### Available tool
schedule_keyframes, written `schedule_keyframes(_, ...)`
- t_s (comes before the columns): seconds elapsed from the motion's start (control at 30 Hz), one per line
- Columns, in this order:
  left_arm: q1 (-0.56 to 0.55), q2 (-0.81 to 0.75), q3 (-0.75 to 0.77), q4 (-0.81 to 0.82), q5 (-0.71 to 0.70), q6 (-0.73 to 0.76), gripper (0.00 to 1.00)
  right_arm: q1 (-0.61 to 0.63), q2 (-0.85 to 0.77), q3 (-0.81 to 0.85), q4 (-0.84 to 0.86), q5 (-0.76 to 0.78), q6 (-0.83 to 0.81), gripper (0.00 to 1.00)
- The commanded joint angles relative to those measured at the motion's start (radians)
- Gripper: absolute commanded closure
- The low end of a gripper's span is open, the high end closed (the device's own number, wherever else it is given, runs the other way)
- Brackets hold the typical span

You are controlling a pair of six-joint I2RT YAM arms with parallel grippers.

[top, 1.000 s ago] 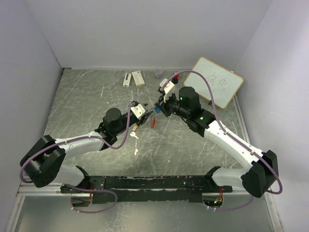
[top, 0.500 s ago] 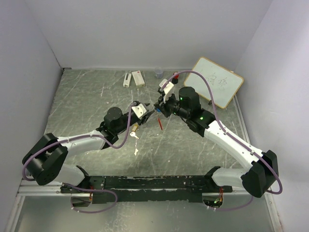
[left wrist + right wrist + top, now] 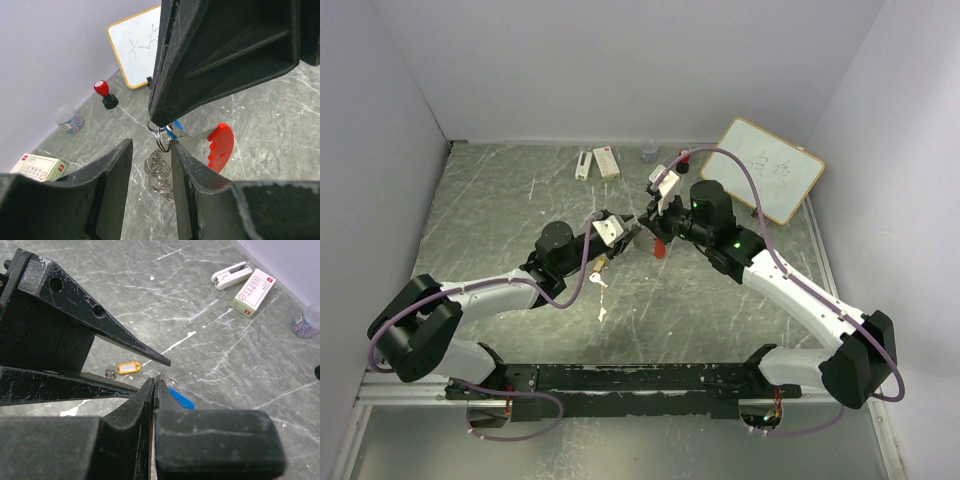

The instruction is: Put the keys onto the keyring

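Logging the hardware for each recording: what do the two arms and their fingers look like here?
Both the left arm and the right arm have white link shells with black joint housings. A purple cable loops along each. Green indicator lights glow on the right arm. The left gripper and the right gripper carry black, tapering, wedge-shaped fingers.
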Motion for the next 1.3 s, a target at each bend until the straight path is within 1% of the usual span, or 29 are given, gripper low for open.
schedule_keyframes(0.0, -0.003, 0.006, 0.039, 0.044, 0.035, 0.009, 0.55, -0.005, -0.007, -0.008, 0.009, -0.019, -0.004, 1.00)
schedule_keyframes(0.1, -0.003, 0.014, 0.047, 0.038, 0.037, 0.008, 0.58, -0.005, -0.009, -0.009, 0.009, -0.020, -0.006, 1.00)
schedule_keyframes(0.2, -0.003, 0.019, 0.050, 0.037, 0.042, 0.009, 0.65, -0.005, -0.009, -0.009, 0.009, -0.022, -0.005, 1.00)
schedule_keyframes(0.3, -0.003, 0.019, 0.055, 0.027, 0.043, 0.012, 0.75, -0.005, -0.007, -0.009, 0.008, -0.021, -0.005, 1.00)
schedule_keyframes(0.4, -0.003, 0.015, 0.059, 0.014, 0.040, 0.013, 0.91, -0.005, -0.008, -0.009, 0.011, -0.011, -0.002, 1.00)
schedule_keyframes(0.43, -0.003, 0.012, 0.058, 0.010, 0.041, 0.013, 0.93, -0.005, -0.010, -0.009, 0.014, -0.006, 0.001, 1.00)
schedule_keyframes(0.6, -0.003, -0.011, 0.039, 0.021, 0.023, 0.018, 0.93, -0.007, -0.010, -0.037, 0.017, 0.056, 0.021, 1.00)
schedule_keyframes(0.73, -0.003, -0.038, 0.012, 0.050, -0.004, 0.016, 0.93, -0.024, -0.007, -0.044, 0.017, 0.074, 0.042, 1.00)
schedule_keyframes(0.9, -0.003, -0.078, -0.020, 0.080, -0.038, 0.009, 0.93, -0.050, -0.020, -0.064, 0.034, 0.067, 0.063, 1.00)
schedule_keyframes(1.27, -0.003, -0.119, -0.052, 0.128, -0.028, -0.012, 0.93, -0.065, -0.026, -0.076, 0.050, 0.031, 0.073, 1.00)
